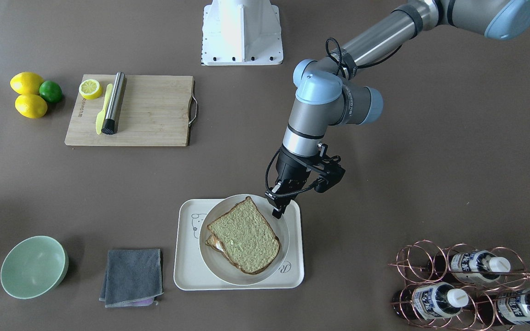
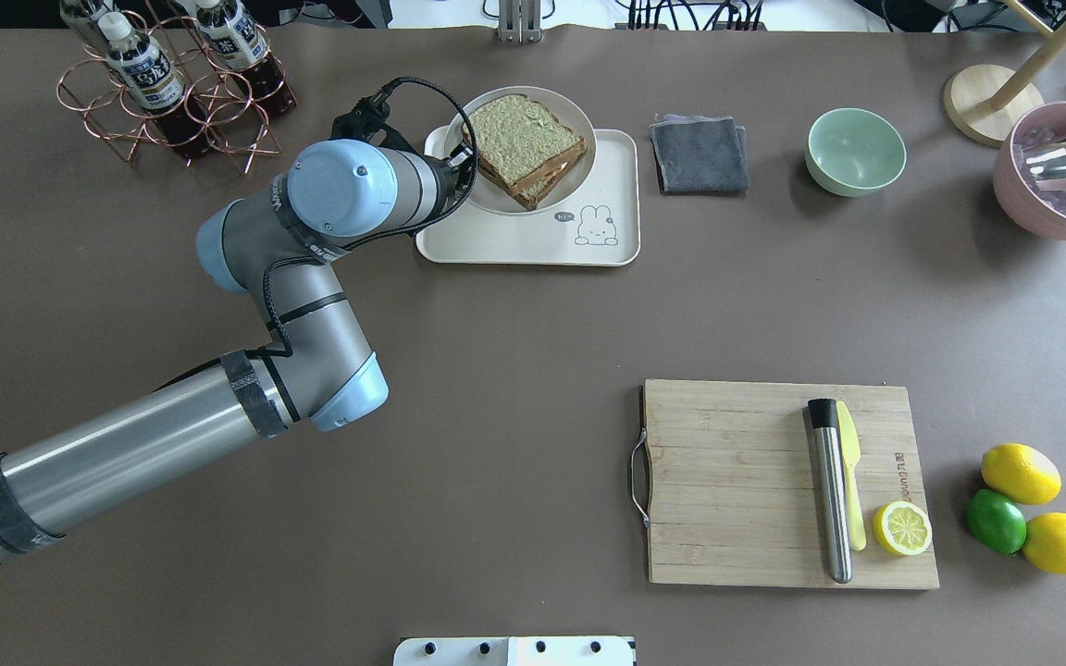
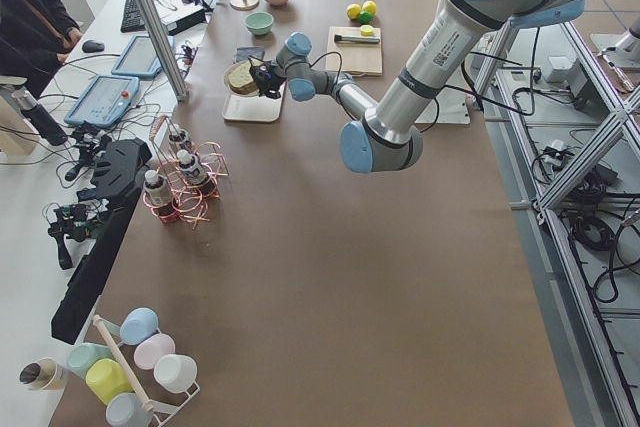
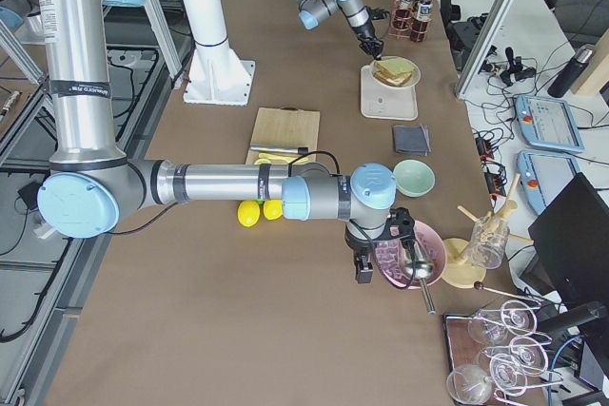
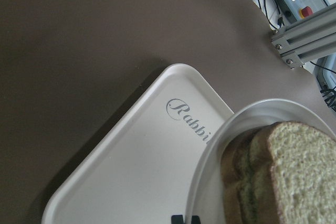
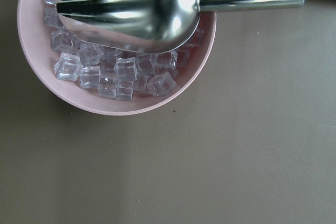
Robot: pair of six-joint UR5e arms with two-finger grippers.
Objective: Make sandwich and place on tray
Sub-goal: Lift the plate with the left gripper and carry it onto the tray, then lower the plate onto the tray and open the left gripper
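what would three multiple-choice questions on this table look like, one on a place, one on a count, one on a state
1. The round white plate with the sandwich is held: A over the bare tabletop; B over the cream-white rectangular tray; C over the grey folded cloth.
2. How many whole yellow lemons lie beside the green lime? A one; B two; C three.
3. The lemon on the wooden cutting board is: A whole; B peeled; C cut in half.

Answers: 1 B, the left gripper holds the plate above the tray. 2 B, two lemons lie next to the lime. 3 C, its round cut face shows segments.
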